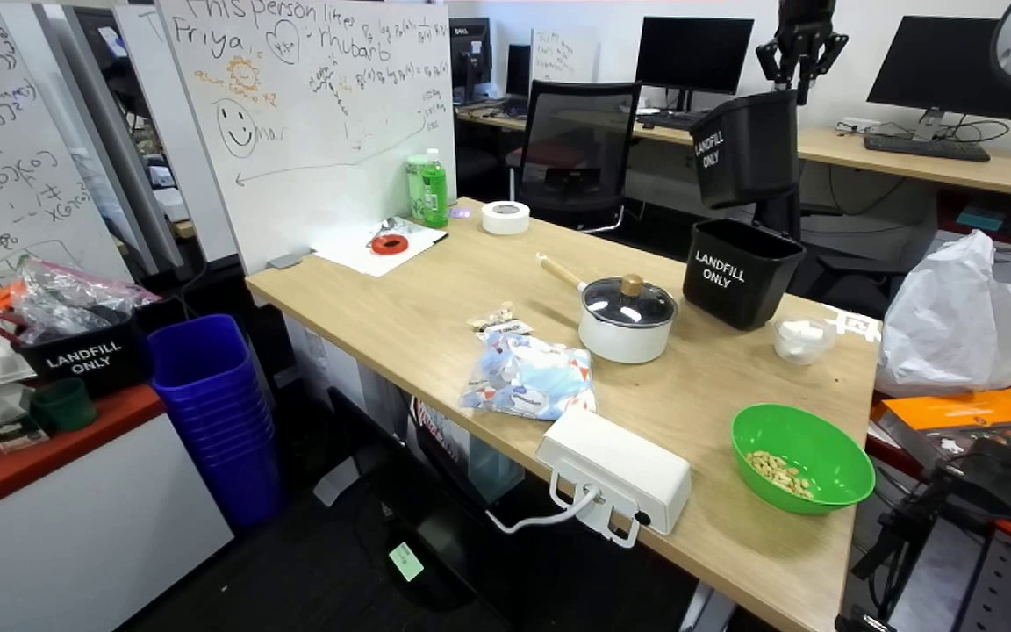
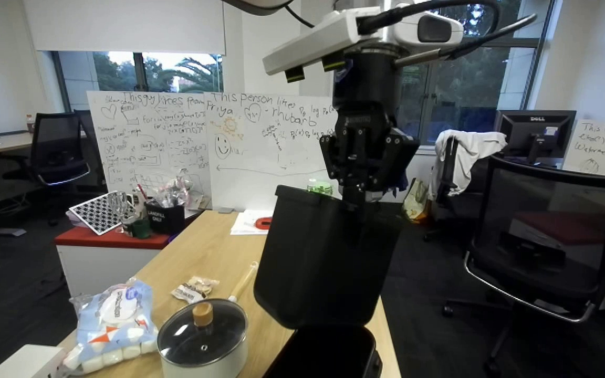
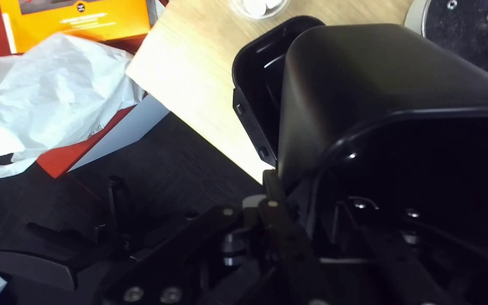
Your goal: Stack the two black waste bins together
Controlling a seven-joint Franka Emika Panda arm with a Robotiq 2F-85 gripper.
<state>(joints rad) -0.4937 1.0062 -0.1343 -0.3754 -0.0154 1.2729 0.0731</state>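
A black waste bin (image 1: 747, 154) with white "LANDFILL ONLY" lettering hangs tilted from my gripper (image 1: 791, 81). The gripper, also in an exterior view (image 2: 357, 197), is shut on the bin's rim. The second black waste bin (image 1: 734, 276) stands upright and open-topped near the table's edge, with the same lettering. The held bin (image 2: 323, 262) is above the standing bin (image 2: 329, 352), its bottom close over the opening. In the wrist view the held bin (image 3: 354, 72) covers most of the standing bin (image 3: 254, 72); whether they touch is unclear.
A white lidded pot (image 1: 627, 329) stands beside the standing bin, with a small clear tub (image 1: 799, 341) on its other side. A marshmallow bag (image 1: 530, 377), white box (image 1: 620, 470) and green bowl (image 1: 804, 456) are also on the table (image 1: 365, 298). Another filled black bin (image 1: 89, 355) stands apart.
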